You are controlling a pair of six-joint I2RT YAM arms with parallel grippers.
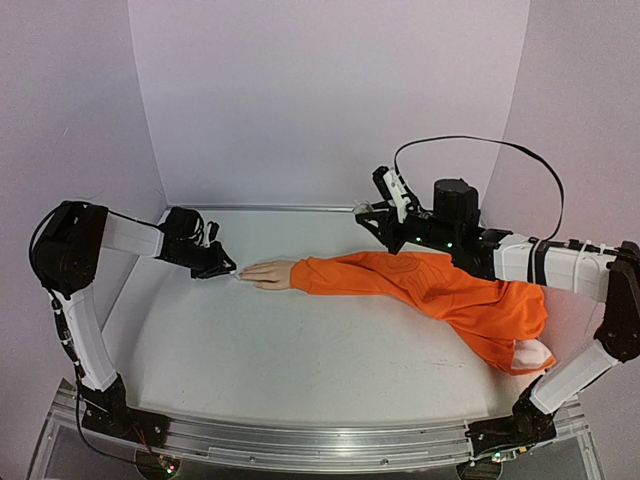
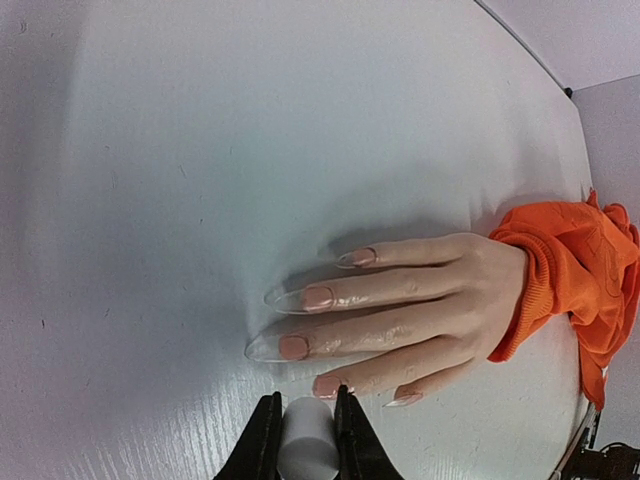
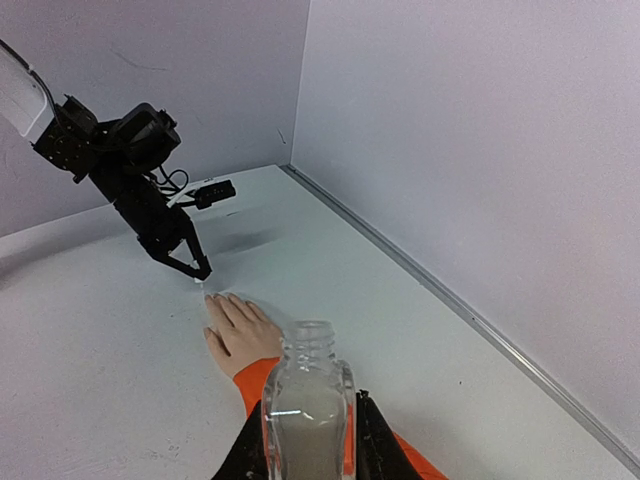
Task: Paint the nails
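Observation:
The pale mannequin hand [image 1: 268, 273] lies flat on the white table [image 1: 300, 360], sticking out of an orange sleeve [image 1: 430, 285], fingers pointing left. In the left wrist view its nails [image 2: 293, 347] show pinkish with long clear tips. My left gripper [image 2: 306, 400] is shut on a small white cylinder [image 2: 305, 445], just in front of the fingertips, closest to the index-finger nail. Whatever is at the cylinder's tip is hidden. My right gripper [image 3: 308, 420] hovers above the sleeve, shut on a small clear bottle [image 3: 307, 350] with an open neck and greyish liquid inside.
White walls close the table in at the back and both sides, with a metal rail [image 3: 480, 325] along the back edge. The sleeve's far end [image 1: 530, 352] bunches near the right arm. A black cable [image 1: 500, 150] loops above the right wrist.

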